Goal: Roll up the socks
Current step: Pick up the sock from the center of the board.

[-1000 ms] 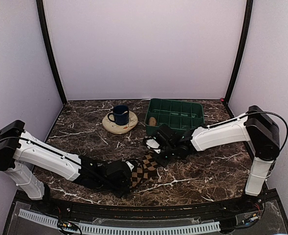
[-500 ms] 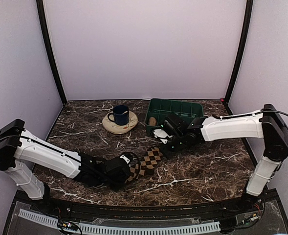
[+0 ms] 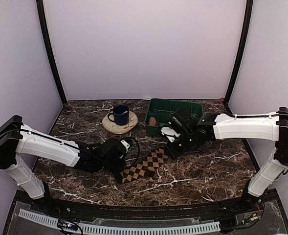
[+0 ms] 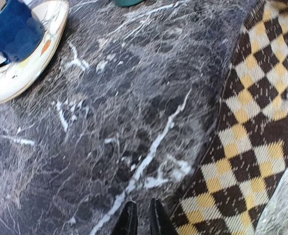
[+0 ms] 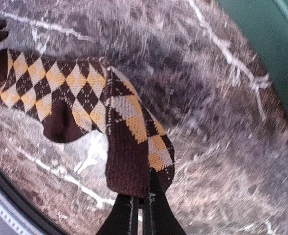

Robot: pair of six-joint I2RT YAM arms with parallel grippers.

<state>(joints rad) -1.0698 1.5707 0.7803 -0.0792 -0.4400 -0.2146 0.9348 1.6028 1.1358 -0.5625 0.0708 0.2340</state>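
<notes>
The argyle sock point(image 3: 146, 165) lies stretched across the tabletop's point(image 3: 207, 171) middle. The right fingers point(image 5: 124, 218) clamp its far end; the left fingers point(image 4: 128, 223), nearly together, sit at its near end, grip unclear.

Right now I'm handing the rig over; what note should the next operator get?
Right gripper: shut on one end of the argyle sock, lifted.
Left gripper: nearly shut at the sock's other end; grip unclear.
Sock: stretched out between them, unrolled.
Tan oval item in the green bin, likely a potato.
Left to do: roll the argyle sock.
</notes>
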